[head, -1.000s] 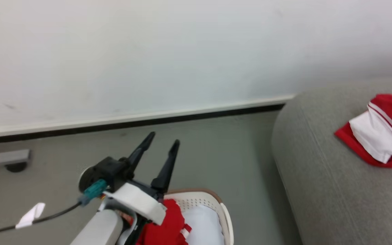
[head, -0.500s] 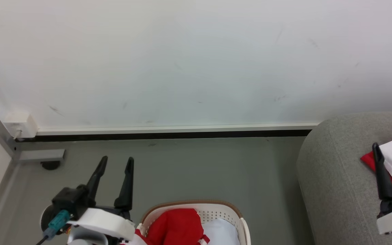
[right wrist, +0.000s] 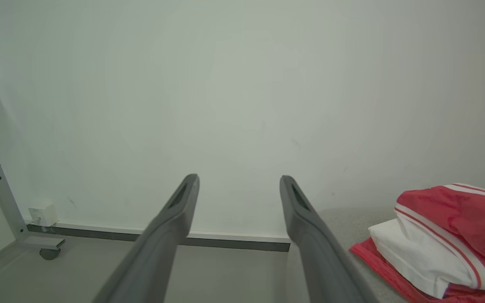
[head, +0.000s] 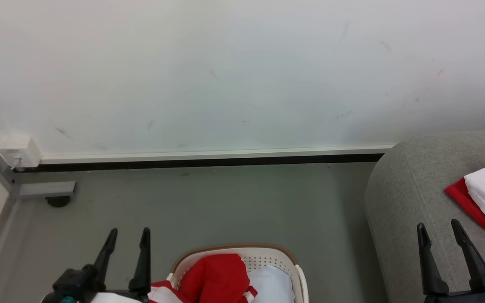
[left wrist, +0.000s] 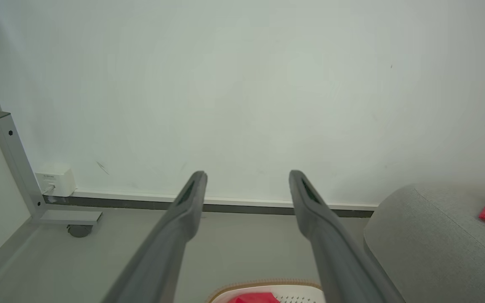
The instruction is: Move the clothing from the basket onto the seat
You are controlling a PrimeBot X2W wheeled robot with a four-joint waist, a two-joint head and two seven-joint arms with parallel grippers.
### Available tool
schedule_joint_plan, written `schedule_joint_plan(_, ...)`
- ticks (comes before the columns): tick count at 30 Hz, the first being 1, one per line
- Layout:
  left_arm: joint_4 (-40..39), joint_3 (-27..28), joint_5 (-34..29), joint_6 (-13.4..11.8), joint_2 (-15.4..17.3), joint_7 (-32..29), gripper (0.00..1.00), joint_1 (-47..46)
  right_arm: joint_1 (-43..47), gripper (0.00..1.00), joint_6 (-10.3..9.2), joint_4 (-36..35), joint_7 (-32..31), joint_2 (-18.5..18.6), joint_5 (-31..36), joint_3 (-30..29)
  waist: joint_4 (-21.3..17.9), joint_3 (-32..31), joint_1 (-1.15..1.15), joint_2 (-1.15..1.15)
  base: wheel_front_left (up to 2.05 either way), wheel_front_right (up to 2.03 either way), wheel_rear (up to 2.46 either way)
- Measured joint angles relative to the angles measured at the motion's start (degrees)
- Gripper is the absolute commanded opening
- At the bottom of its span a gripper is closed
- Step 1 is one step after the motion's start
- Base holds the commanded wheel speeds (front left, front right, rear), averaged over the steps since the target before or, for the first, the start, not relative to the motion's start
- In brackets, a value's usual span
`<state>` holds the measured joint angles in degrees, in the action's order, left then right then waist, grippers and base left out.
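White wall behind. Oval cream perforated plastic brown-rimmed basket holds red garment; right of basket, red-and-white garment on light grey upholstered seat. Fingers apart, empty: left gripper, right gripper. Label on wall box unreadable.

Even, soft indoor light; sharp frames, mild wide-angle wrist distortion.
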<state>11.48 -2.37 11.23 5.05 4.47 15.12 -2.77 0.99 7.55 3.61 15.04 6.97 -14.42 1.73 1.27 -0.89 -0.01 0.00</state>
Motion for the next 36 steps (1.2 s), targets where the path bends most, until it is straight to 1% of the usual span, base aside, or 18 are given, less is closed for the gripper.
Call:
schedule_joint_plan(5,0.13,1.08,-1.01,0.99,-0.77,0.0,1.0,0.05,0.28,1.0,0.01,0.22,0.0,-0.71,0.09,0.27,-0.02,0.1,0.0,0.0,0.0,0.0,0.0)
schedule_joint_plan(17,0.23,2.0,-2.63,1.98,-1.53,0.0,1.0,-0.3,-0.05,1.0,0.01,0.8,0.01,-0.92,-0.03,1.41,-0.28,0.25,0.01,0.0,0.0,0.0,0.0)
schedule_joint_plan(30,0.96,2.03,-3.02,2.24,-1.63,0.0,1.0,-0.8,-0.88,1.0,0.01,1.23,0.01,-1.01,-0.54,2.41,-1.33,1.04,0.0,0.0,0.0,0.0,0.0)
schedule_joint_plan(36,2.85,1.52,-3.45,2.3,-1.65,0.0,1.0,-2.99,-2.55,1.0,0.01,0.35,0.02,-0.8,-1.36,3.99,-2.18,3.65,0.01,0.0,0.0,0.0,0.0)
